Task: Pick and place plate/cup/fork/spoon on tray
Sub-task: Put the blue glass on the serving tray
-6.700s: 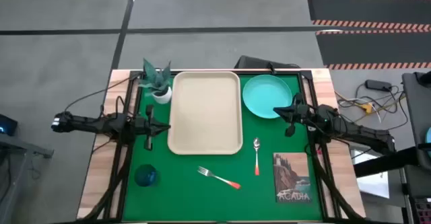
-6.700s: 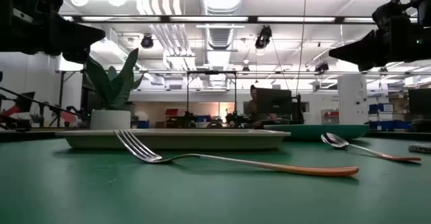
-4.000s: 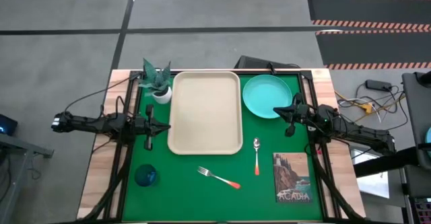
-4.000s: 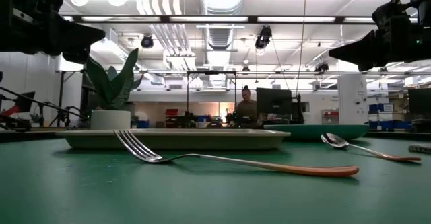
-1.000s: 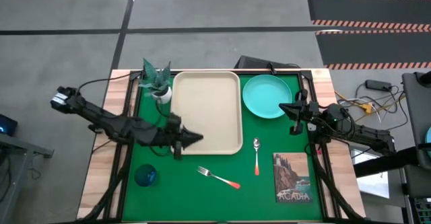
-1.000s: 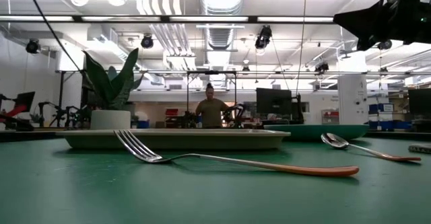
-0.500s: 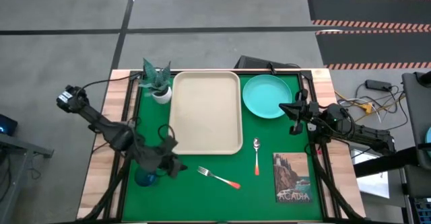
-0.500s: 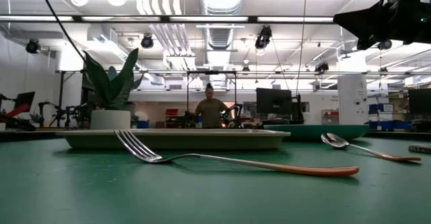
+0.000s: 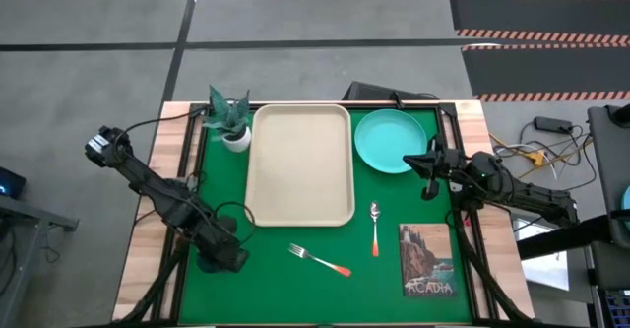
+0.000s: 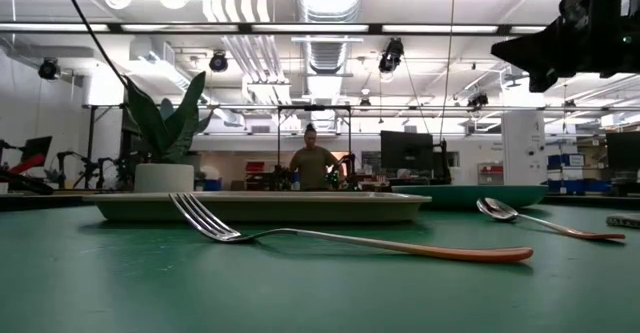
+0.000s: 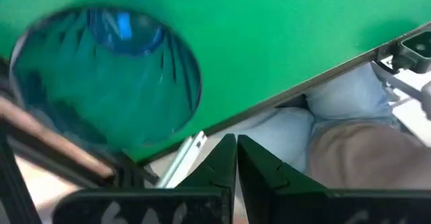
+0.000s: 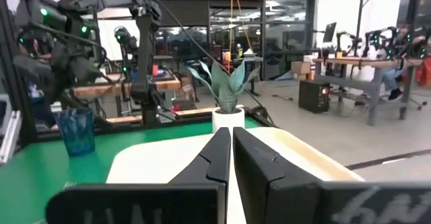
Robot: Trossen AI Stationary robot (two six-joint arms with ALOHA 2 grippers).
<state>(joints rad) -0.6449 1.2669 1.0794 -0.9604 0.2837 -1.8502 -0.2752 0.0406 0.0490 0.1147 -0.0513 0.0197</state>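
A fork lies across the foreground on the green mat, tines at the left, orange handle end at the right. Behind it, left of centre, sits the cream tray, with a potted plant at its left end. At the right lie a spoon and, behind it, a teal plate. A dark arm fills the upper right corner. A person stands far behind, at centre.

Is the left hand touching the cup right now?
Apart. The left wrist view shows the left hand, fingers shut, with a strip of green mat visible between it and the cup rim; the hand hangs beside the cup, not on it.
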